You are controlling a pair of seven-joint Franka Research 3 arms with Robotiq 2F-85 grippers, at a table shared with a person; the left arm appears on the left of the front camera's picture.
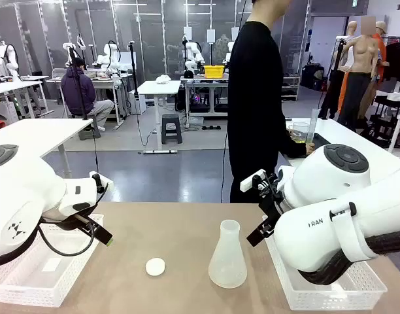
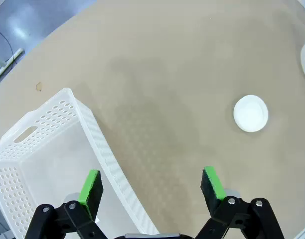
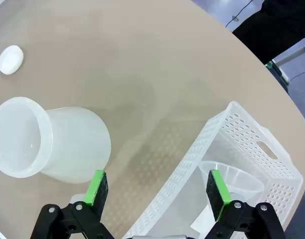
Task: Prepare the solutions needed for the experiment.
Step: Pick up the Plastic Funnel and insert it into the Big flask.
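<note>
Right now I have both arms held low over the near side of the worktop. My left fingers are spread wide and released, grasping nothing. In the left wrist view they straddle the right wall of the left basket, one pad above the basket's inside and the other above bare worktop. The small white cap lies flat on the worktop to the right of them, well apart from that basket.

My right fingers are likewise spread and released. They straddle the left wall of the right basket. One pad is over the worktop just beside the conical flask; the other is over the basket, where a translucent funnel lies. The flask stands upright near the middle of the worktop, between the two baskets, with the cap to its left and apart from it.

The solutions sit well away from my fingers: a pale yellow-green liquid low in a clear beaker that stands on a second worktop at the far right. A person in black stands at the far side of my worktop, turned toward that beaker, one sleeve extended close to it.
</note>
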